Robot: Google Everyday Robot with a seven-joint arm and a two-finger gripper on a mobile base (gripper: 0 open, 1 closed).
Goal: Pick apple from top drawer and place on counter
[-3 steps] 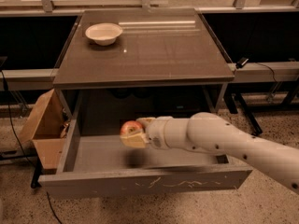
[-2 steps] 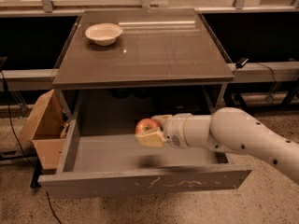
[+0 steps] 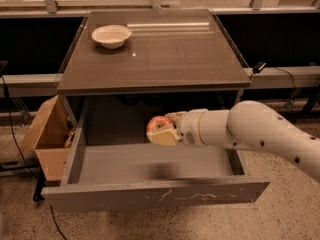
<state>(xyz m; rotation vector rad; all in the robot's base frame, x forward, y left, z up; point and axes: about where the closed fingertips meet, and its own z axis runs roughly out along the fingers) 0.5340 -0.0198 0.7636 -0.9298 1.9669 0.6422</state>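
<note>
1. Apple (image 3: 158, 123) hangs in the gripper (image 3: 161, 130) above the grey floor of the open top drawer (image 3: 155, 198). It is toward the drawer's back, a little right of the middle, and not touching the floor.
2. The gripper's jaws are closed in on the apple from its 3 o'clock side, spread about as wide as the fruit. One pale finger (image 3: 163, 136) lies across its lower half.
3. A thick white arm (image 3: 250, 131) comes in from 4 o'clock and passes over the drawer's right wall.
4. At 12 o'clock from the apple runs the front edge of the counter (image 3: 160, 59). The counter overhangs the back of the drawer and lies between the fruit and the glossy top.
5. A shallow cream bowl (image 3: 111, 35) sits near the counter's 11 o'clock corner, well apart from the apple.
6. A brown cardboard box (image 3: 46, 134) leans outside the drawer at 9 o'clock, just beside its left wall.
7. A black cable (image 3: 277, 71) lies on the ledge at 3 o'clock from the counter.
8. The drawer's front panel, at 6 o'clock, carries pale scratches.
9. The apple is small and round, reddish-pink with a paler yellowish patch, and is smaller than the bowl. Its underside is hidden by the finger.
10. A dark shadow (image 3: 165, 171) lies on the drawer floor at 6 o'clock from the apple.
</note>
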